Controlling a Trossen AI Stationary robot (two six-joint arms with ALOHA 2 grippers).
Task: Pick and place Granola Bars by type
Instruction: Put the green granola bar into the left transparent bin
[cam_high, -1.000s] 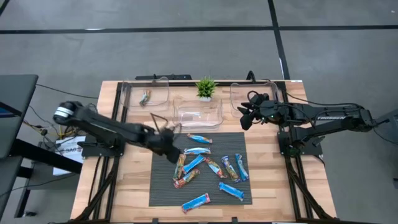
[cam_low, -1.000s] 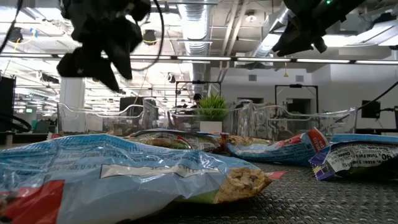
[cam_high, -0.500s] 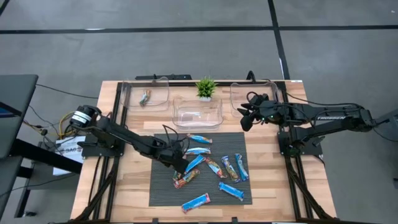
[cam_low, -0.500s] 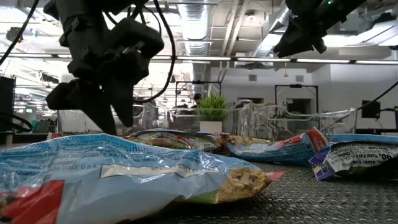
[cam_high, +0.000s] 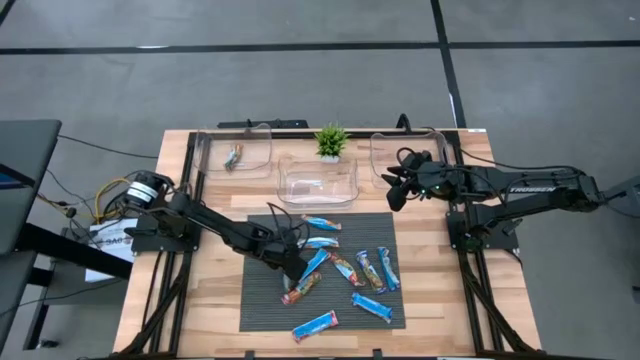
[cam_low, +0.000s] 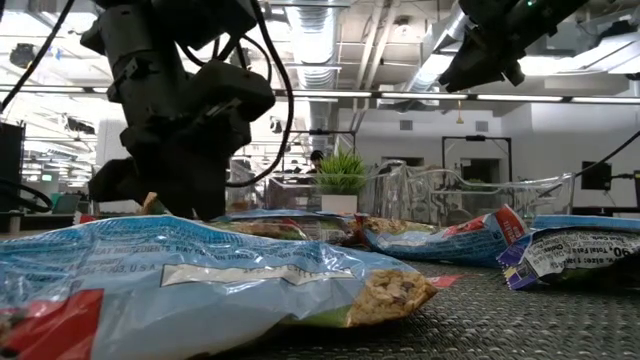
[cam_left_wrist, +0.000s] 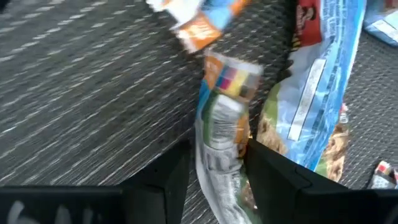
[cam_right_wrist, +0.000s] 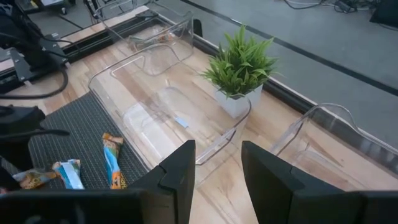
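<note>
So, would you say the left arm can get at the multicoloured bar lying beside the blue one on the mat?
Probably yes. The left hand is down at the mat with its fingers open either side of the multicoloured bar. Nothing lies over it, though the blue bar sits close alongside.

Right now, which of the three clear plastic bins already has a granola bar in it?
The left clear plastic bin, at the table's far-left corner: one multicoloured wrapped granola bar lies inside. The middle bin and the right bin show none.
</note>
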